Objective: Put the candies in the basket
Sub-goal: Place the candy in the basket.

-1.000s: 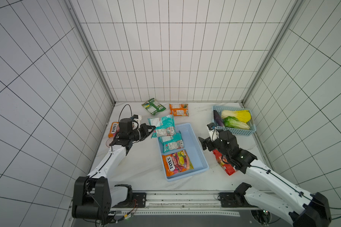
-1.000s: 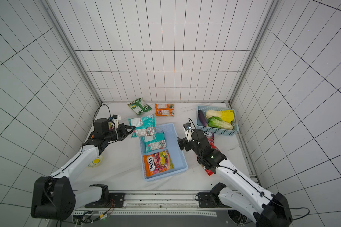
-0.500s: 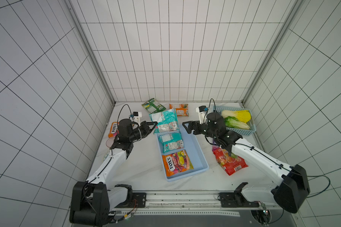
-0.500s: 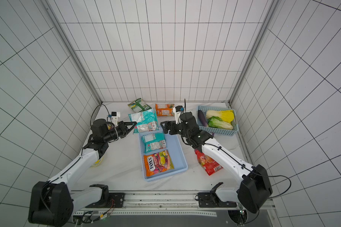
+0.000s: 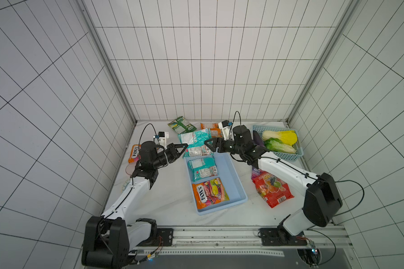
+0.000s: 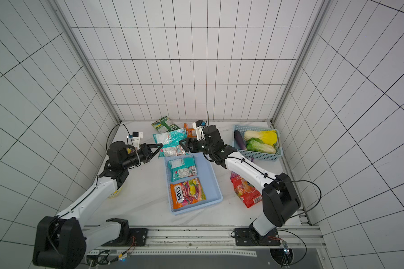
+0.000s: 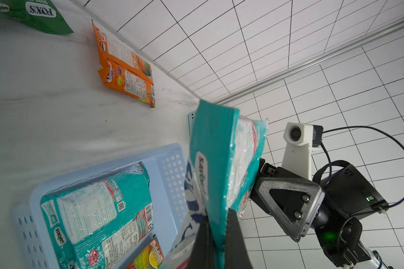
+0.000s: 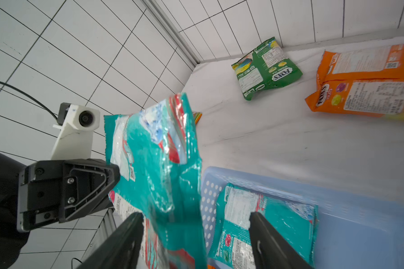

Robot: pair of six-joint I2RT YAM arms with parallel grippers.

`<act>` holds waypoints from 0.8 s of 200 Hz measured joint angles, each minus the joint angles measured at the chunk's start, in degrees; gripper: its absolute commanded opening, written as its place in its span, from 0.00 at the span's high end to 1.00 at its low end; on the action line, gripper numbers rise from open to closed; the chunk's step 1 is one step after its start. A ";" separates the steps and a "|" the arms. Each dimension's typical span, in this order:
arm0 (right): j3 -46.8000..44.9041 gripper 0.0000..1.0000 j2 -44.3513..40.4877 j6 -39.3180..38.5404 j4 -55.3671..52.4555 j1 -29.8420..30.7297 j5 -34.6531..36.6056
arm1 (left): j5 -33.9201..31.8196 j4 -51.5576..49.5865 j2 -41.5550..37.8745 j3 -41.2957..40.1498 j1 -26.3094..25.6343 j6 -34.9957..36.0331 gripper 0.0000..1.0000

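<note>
The basket (image 5: 233, 177) sits low, just beside the fingers (image 7: 236, 237). A teal candy bag (image 5: 194, 142) hangs between them, with the left gripper (image 5: 184, 147) clamped on one edge and the right gripper (image 5: 207, 144) with jaws apart astride the other. Opposing tugs could tear it or drop it outside.

You're looking at a teal bag (image 5: 194, 142) with red-and-white print, a pale blue basket (image 5: 231, 181), a green bag (image 5: 182, 125), an orange bag (image 8: 369, 93).

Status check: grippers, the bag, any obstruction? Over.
Left gripper shut on teal bag, raised over the basket's far end. Right gripper open, jaws straddling its other edge. Path to basket clear.
</note>
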 measured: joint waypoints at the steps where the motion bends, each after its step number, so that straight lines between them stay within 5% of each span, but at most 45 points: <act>1: 0.04 0.45 0.09 0.00 0.07 0.00 -0.04 | 0.00 0.02 0.00 0.00 0.00 0.02 1.00; 27: 1.84 1.00 2.38 -0.07 0.79 0.00 -2.91 | 0.07 0.50 -0.35 -0.52 -0.13 0.09 1.00; 39: 2.45 1.00 2.67 -0.15 0.70 0.02 -4.07 | 0.09 0.48 -0.35 -0.72 0.00 0.09 0.98; 59: 2.51 1.00 2.43 -0.48 0.68 0.02 -5.44 | -0.22 0.33 -0.59 -0.94 0.15 0.76 0.69; 97: 0.70 1.00 -0.72 -0.59 -1.68 -0.02 -7.89 | -2.23 -3.37 -2.91 -0.81 3.13 6.58 0.34; 160: -5.60 1.00 -12.13 -2.38 -11.08 -2.97 -16.46 | -8.83 -14.19 -3.89 3.37 7.34 19.98 0.17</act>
